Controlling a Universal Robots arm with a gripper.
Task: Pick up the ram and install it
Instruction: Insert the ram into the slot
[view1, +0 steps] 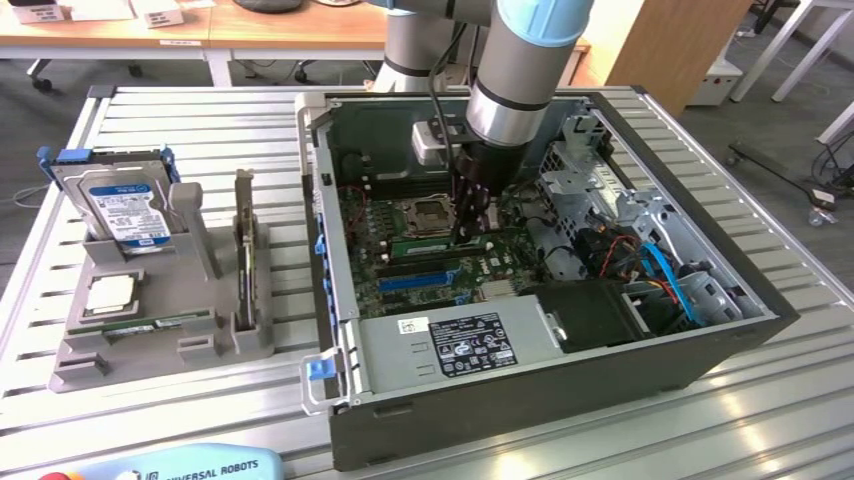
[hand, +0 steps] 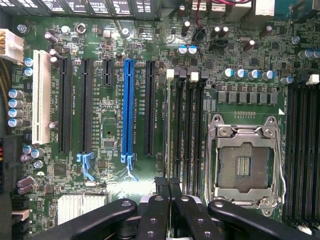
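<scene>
Clenched end effector (hand: 169, 186) gripping the green ram (view1: 416, 244) edge-up at the memory slots (hand: 192, 125), just beside the processor socket (hand: 243, 160), inside the open computer case (view1: 534, 400) on the tabletop (view1: 200, 420)

"UNIVERSAL ROBOTS" on blue pendant (view1: 200, 468)

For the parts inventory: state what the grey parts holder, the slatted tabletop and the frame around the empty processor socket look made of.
Grey moulded parts holder: probably plastic, matte, even colour without glare.
Silver slatted tabletop: likely aluminium, satin, soft sheen along the ribs.
Silver frame around the empty processor socket: metal, polished, bright highlights.
</scene>
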